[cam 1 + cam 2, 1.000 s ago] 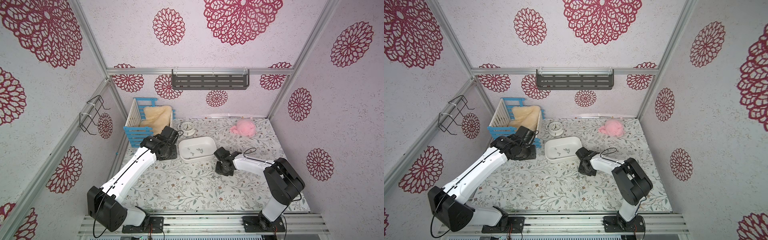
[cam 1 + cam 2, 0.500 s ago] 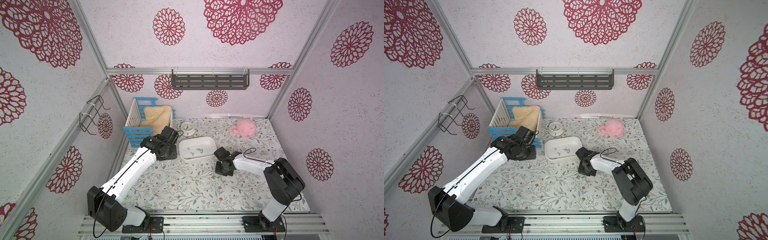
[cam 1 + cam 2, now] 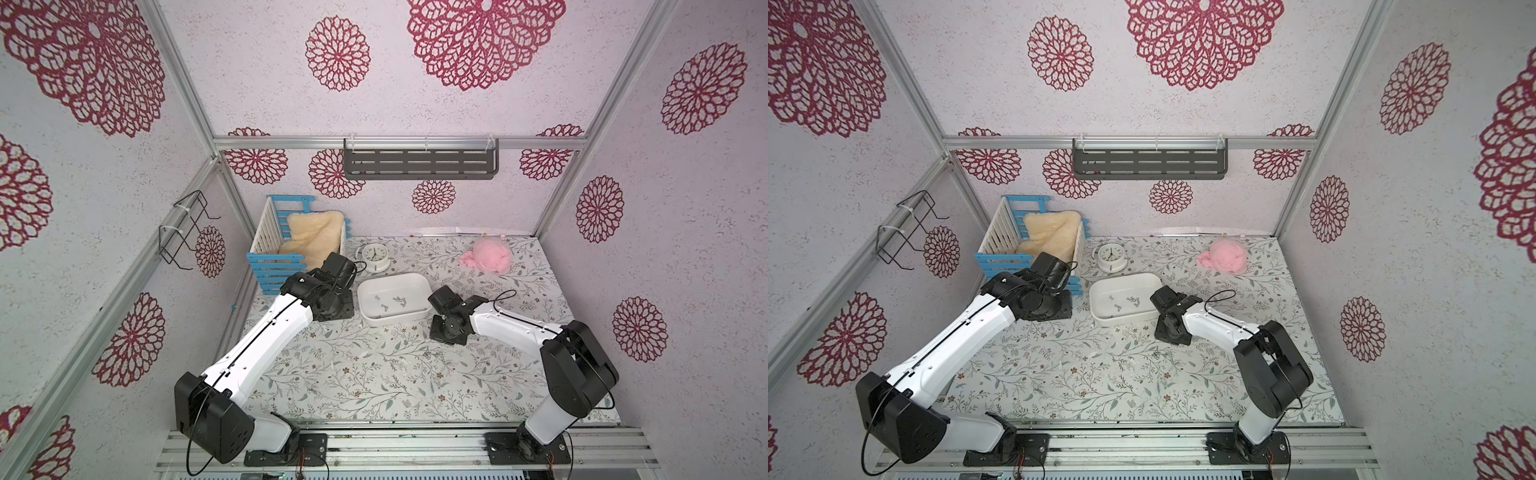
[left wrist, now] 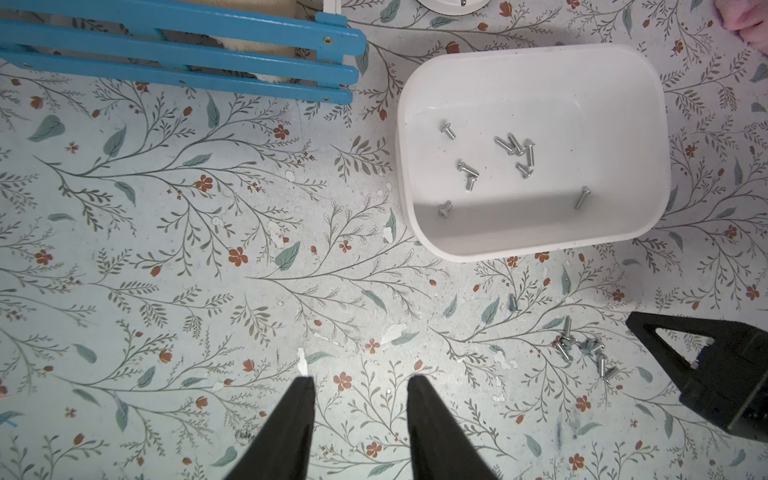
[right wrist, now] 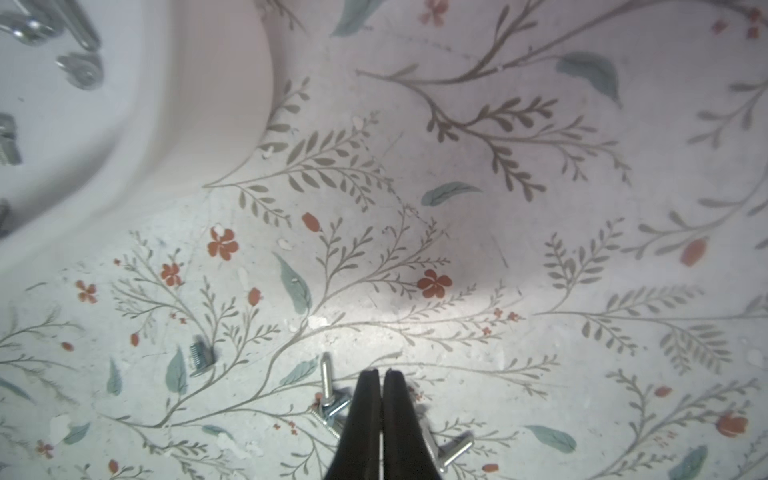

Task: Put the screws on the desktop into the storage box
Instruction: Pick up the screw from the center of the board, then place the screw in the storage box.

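Screws (image 5: 326,380): tiny, hard, likely slippery; best pinched across shank. Right hand (image 5: 380,372) closed and lifted just above them at 4 o'clock of box (image 3: 392,321), catch unclear. Left hand (image 4: 360,380) half-open, empty.

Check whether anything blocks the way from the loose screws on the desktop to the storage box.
Nothing visible does: only bare desktop and one stray screw lie between the screw pile and the storage box; its wall must be cleared.
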Available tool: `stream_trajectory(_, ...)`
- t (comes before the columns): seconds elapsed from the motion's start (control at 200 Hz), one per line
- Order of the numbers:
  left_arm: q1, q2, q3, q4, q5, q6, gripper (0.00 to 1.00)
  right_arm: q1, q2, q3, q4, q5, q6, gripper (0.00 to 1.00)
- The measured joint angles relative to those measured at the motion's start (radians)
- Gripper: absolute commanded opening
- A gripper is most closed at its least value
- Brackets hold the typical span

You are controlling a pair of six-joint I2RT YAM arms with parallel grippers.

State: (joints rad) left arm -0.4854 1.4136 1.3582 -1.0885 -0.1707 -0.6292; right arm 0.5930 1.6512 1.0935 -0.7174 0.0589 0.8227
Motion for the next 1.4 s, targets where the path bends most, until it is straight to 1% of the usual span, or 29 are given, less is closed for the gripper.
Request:
stream_trajectory(0.26,0.0,0.0,0.0,0.0,0.0,0.0,0.42,0.0,-0.032,0.107,-0.047,0.0,-0.01,0.0)
stream_trajectory(0.44,0.0,-0.01,-0.008,0.002,0.0,0.0,0.42,0.0,-0.03,0.22,-0.069,0.004,-0.031,0.0)
stream_trajectory(0.54,0.0,-0.023,-0.015,0.002,0.0,-0.001,0.42,0.0,-0.003,0.303,-0.083,0.005,-0.047,0.0)
stream_trajectory(0.7,0.001,-0.037,-0.021,0.002,0.0,-0.007,0.43,0.0,0.103,0.445,-0.091,0.007,-0.071,0.0)
stream_trajectory(1.066,0.002,-0.072,-0.033,0.002,0.001,-0.012,0.43,-0.006,0.433,0.737,-0.133,0.001,-0.12,0.0)
stream_trajectory(1.196,0.002,-0.074,-0.037,0.003,0.001,-0.016,0.43,-0.017,0.518,0.796,-0.138,-0.007,-0.129,0.0)
stream_trajectory(1.401,0.002,-0.075,-0.06,0.002,0.004,-0.023,0.43,-0.035,0.614,0.836,-0.138,-0.031,-0.132,0.02)
